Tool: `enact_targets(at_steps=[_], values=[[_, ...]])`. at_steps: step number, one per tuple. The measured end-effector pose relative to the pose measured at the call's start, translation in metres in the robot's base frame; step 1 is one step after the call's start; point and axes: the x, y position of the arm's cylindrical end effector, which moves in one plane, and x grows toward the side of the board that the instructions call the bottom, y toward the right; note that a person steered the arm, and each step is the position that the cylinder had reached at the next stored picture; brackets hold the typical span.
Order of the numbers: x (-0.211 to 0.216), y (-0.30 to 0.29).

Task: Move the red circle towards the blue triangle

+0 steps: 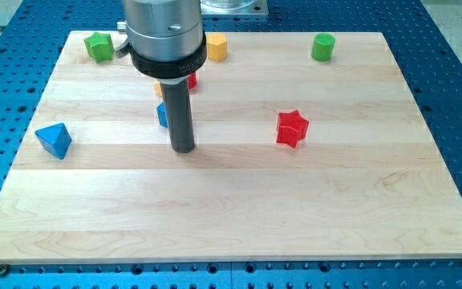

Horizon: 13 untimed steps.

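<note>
Wooden board (239, 209): my tip (183, 149) rests bare, just beside blue block (161, 115).

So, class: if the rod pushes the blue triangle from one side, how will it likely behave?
The blue triangle sits flat on smooth wood, so it probably slides rather than rolls. Its slanted sides may make it turn off-line. It looks low and small, so tipping seems unlikely.
</note>
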Motion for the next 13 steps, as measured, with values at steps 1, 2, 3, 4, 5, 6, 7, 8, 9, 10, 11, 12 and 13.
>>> enact_targets(at_steps=[1, 2, 3, 4, 5, 6, 7, 8, 9, 10, 11, 12, 13], values=[[0.0, 0.0], [-0.002, 0.0], [-0.002, 0.0], [-0.001, -0.011], [0.0, -0.04], [-0.016, 0.022], [-0.083, 0.087], [-0.136, 0.073], [-0.147, 0.044], [-0.132, 0.007], [-0.13, 0.003], [-0.142, 0.011], [-0.16, -0.007]])
